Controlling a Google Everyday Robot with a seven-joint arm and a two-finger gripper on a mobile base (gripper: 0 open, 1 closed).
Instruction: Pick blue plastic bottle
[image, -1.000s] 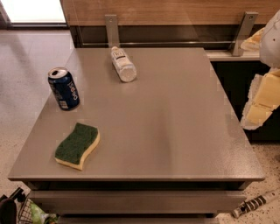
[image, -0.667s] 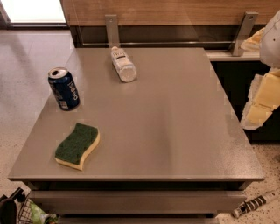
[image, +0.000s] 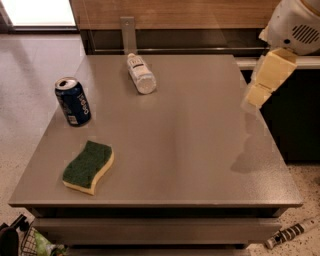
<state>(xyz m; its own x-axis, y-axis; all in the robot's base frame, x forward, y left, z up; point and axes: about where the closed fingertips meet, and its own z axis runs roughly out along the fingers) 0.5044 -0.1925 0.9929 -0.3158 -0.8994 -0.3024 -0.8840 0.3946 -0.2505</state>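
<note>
The blue plastic bottle (image: 140, 75) is a small clear bottle with a white cap and a white label. It lies on its side at the back of the grey table (image: 200, 150), cap pointing away from me. My gripper (image: 264, 80) hangs in the air over the table's right edge, far to the right of the bottle and not touching anything. Its cream-coloured end points down and to the left, and its shadow falls on the table below it.
A dark blue soda can (image: 73, 101) stands upright at the left of the table. A green and yellow sponge (image: 88, 166) lies near the front left. A metal post (image: 128, 33) stands just behind the bottle. A dark counter (image: 295, 115) sits to the right of the table.
My arm has swung back and to the left, from beside the table's right edge to over that edge. The bottle, the can and the sponge have not moved.
</note>
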